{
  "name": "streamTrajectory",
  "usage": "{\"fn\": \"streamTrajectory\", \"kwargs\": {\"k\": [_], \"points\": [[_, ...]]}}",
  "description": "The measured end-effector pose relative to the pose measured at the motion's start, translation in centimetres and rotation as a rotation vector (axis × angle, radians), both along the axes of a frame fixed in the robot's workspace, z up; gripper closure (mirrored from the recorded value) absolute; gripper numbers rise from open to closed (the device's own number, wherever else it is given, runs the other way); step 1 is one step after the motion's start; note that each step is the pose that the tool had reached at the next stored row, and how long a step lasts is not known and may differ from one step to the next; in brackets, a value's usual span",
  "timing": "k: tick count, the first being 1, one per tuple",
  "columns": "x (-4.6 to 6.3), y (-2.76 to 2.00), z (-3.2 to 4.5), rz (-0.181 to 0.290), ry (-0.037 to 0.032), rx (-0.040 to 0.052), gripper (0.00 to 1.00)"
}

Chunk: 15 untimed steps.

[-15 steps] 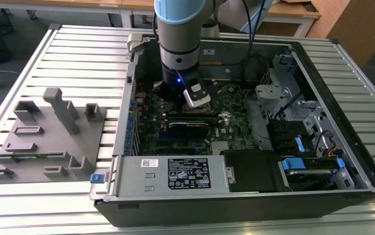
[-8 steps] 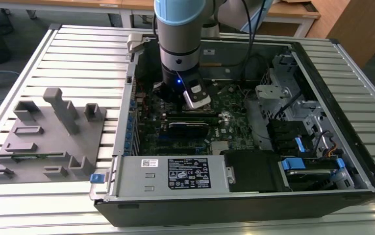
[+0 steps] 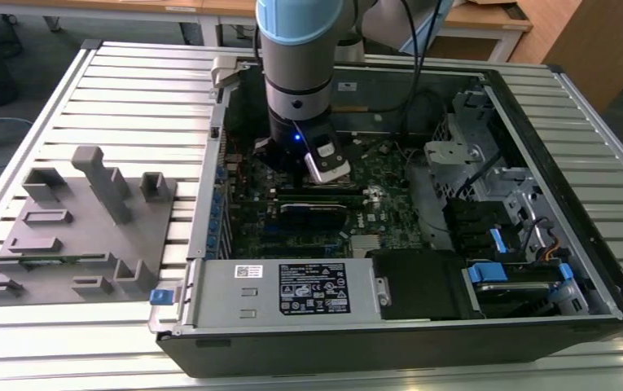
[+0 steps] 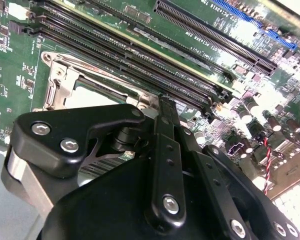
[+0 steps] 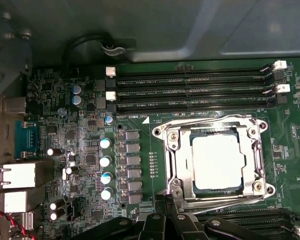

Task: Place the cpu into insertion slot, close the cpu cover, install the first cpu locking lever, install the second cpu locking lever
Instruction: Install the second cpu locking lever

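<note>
One cpu [image 5: 215, 161] seated in its socket, cpu cover [image 5: 214, 129] closed flat around it. Gripper [image 5: 170, 216] poised just beside cover's edge, fingers drawn together, grasping nothing.

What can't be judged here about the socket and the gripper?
- Gripper grasp: in the second wrist view its own black body hides the fingertips.
- Cpu seating: in the first wrist view the cpu cover frames its edges.
- Socket in the exterior view: the arm blocks it.

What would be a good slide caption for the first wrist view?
CPU seated in its socket, cover closed around it, beside empty memory slots.
</note>
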<state>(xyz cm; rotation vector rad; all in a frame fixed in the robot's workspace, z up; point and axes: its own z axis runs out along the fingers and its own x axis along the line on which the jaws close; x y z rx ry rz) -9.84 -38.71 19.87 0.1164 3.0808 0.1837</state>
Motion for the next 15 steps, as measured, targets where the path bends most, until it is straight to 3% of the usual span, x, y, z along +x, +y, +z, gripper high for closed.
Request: {"fn": "streamTrajectory", "kwargs": {"k": [3,11,15], "points": [[0.00,-0.06,0.00,0.000,0.0000,0.0067,0.89],[0.00,-0.47,-0.01,0.000,-0.0001,0.0433,0.89],[0.00,-0.49,0.00,0.000,0.0000,0.0460,0.89]]}}
